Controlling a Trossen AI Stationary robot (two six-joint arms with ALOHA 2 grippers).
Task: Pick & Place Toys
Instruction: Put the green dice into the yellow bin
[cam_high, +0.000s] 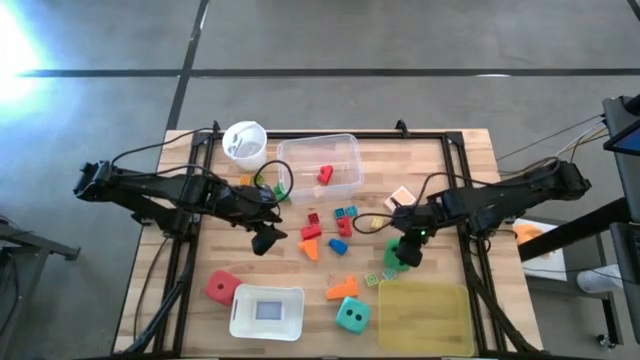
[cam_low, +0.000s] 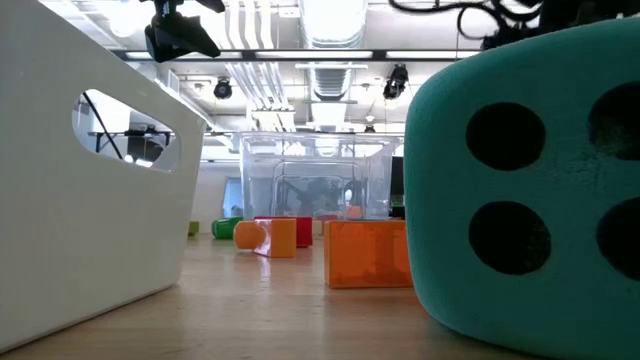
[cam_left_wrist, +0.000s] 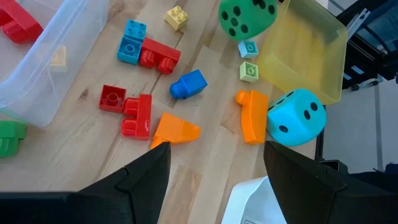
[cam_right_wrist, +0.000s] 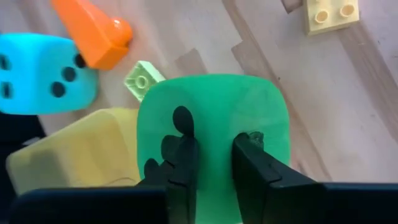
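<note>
High view: right gripper (cam_high: 403, 254) down over green die (cam_high: 398, 252), right of table centre, just above yellow tray (cam_high: 425, 318). Right wrist view: both fingers (cam_right_wrist: 183, 163) pressed into top face of green die, soft surface dented between them; closed on the die, die held up off wooden table (cam_high: 180, 250). Pale green tile (cam_right_wrist: 143, 79) just beside die; teal die (cam_right_wrist: 40, 71) and orange wedge (cam_right_wrist: 93, 31) farther off; cream brick (cam_right_wrist: 331, 12) near picture edge.

Left gripper (cam_high: 268, 239) hovering left of centre above loose blocks, fingers spread apart, nothing between them. Left wrist view past its fingers (cam_left_wrist: 146, 174): orange block (cam_left_wrist: 174, 129), red bricks (cam_left_wrist: 138, 115), blue block (cam_left_wrist: 188, 84), blue and red bricks (cam_left_wrist: 149, 51) side by side, small yellow brick (cam_left_wrist: 176, 17), all on bare wood, well apart from tray.

Clear tub (cam_high: 321, 167) at back of table, red block (cam_high: 325, 174) inside. White cup (cam_high: 244, 141) just left of tub. Red die (cam_high: 220, 287) at front left, touching or just beside white basket (cam_high: 266, 312); cannot tell which. Teal die also at front centre, between basket and tray.

Low view: teal die filling right side, white basket wall on left, orange blocks (cam_low: 365, 252) mid-table, tub behind.
</note>
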